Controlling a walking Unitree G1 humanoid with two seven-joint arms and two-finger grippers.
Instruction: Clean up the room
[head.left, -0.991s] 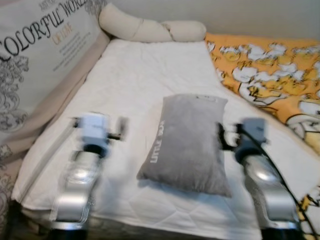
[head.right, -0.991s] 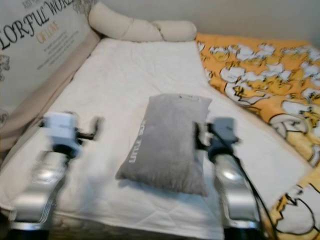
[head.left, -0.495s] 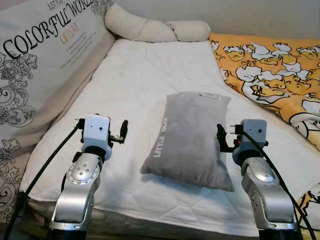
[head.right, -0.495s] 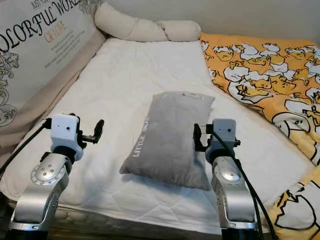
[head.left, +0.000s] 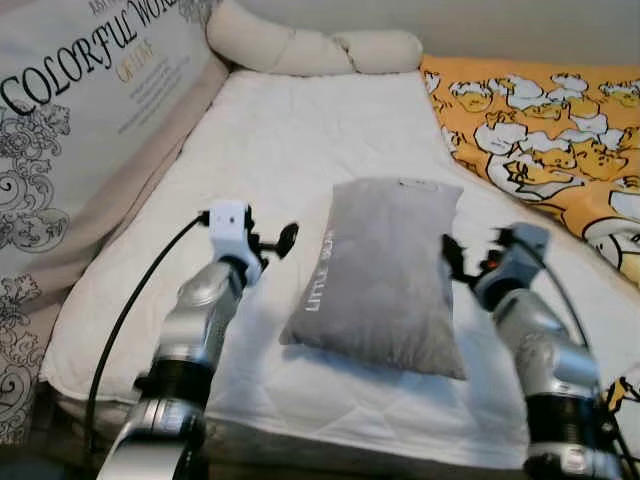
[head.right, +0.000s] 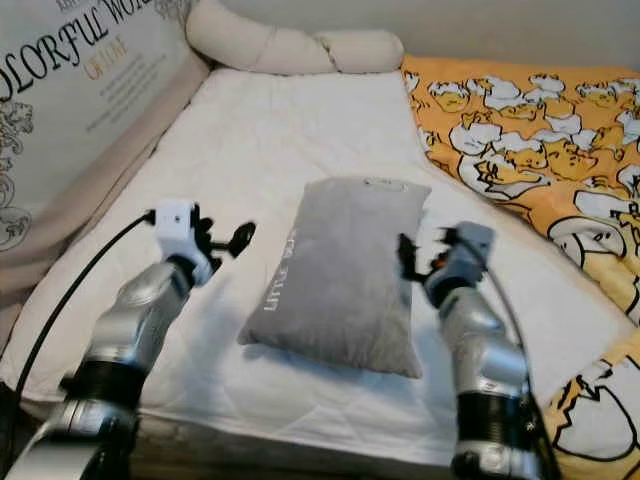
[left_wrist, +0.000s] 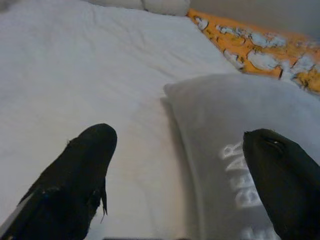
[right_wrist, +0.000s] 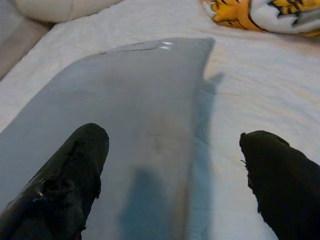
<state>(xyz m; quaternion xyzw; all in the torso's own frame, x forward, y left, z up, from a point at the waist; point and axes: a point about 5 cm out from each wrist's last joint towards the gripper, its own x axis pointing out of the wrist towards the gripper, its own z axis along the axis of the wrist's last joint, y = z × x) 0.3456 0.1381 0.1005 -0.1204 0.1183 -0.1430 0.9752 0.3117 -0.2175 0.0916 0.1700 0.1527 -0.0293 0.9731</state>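
A grey pillow (head.left: 385, 270) with white "LITTLE BEAR" lettering lies lengthwise in the middle of the white mattress (head.left: 290, 130). My left gripper (head.left: 278, 240) hovers at the pillow's left edge and is open. In the left wrist view (left_wrist: 180, 175) one finger is over the sheet and the other over the pillow (left_wrist: 240, 130). My right gripper (head.left: 462, 258) is at the pillow's right edge, also open. In the right wrist view (right_wrist: 172, 180) one finger is over the grey fabric (right_wrist: 125, 110) and the other over the sheet. Nothing is held.
A large printed cushion (head.left: 70, 130) reading "COLORFUL WORLD" leans along the bed's left side. A cream knotted bolster (head.left: 310, 45) lies at the far end. An orange duck-patterned blanket (head.left: 540, 130) is bunched along the right side. The mattress's front edge is just below my arms.
Both arms have reached forward. The left gripper has moved right, close to the pillow's left edge, and the right gripper has edged up to its right side. The pillow has stayed put.
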